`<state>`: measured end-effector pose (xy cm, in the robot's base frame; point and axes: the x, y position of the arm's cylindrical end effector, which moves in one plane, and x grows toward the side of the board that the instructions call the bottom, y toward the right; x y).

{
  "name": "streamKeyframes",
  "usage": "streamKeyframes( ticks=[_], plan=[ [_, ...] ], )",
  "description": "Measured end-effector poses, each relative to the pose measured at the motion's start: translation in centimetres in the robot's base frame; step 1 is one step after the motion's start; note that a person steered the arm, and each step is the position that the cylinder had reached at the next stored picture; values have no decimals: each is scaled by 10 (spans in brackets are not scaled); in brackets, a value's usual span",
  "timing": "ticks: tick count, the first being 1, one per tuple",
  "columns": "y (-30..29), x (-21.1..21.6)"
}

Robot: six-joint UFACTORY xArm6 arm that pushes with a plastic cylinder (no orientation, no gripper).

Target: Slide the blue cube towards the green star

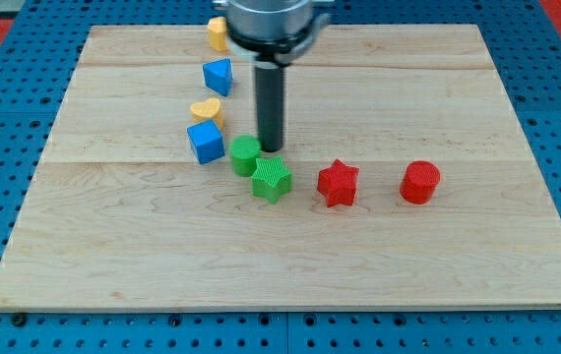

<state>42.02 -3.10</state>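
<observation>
My tip point(272, 149) — a bare rod with nothing to open or close — rests just at the green star's point(272, 179) twelve o'clock. The blue cube point(205, 142) sits at the star's ten, a green cylinder point(245, 154) between them. The approach is still in hand, I judge: next the tip must circle to the cube's far side (about ten o'clock) and push.

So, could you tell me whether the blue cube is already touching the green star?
No, the blue cube sits apart from the green star, with the green cylinder between them.
</observation>
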Motion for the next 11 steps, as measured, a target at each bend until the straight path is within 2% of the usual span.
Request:
streamKeyframes(
  ticks=[1, 2, 3, 4, 5, 6, 8, 10, 11],
  plan=[
    [15, 0],
    [-3, 30],
    [-19, 28],
    [-12, -4],
    [-52, 4],
    [-59, 24],
    [-76, 33],
    [-154, 27],
    [-210, 7]
  ],
)
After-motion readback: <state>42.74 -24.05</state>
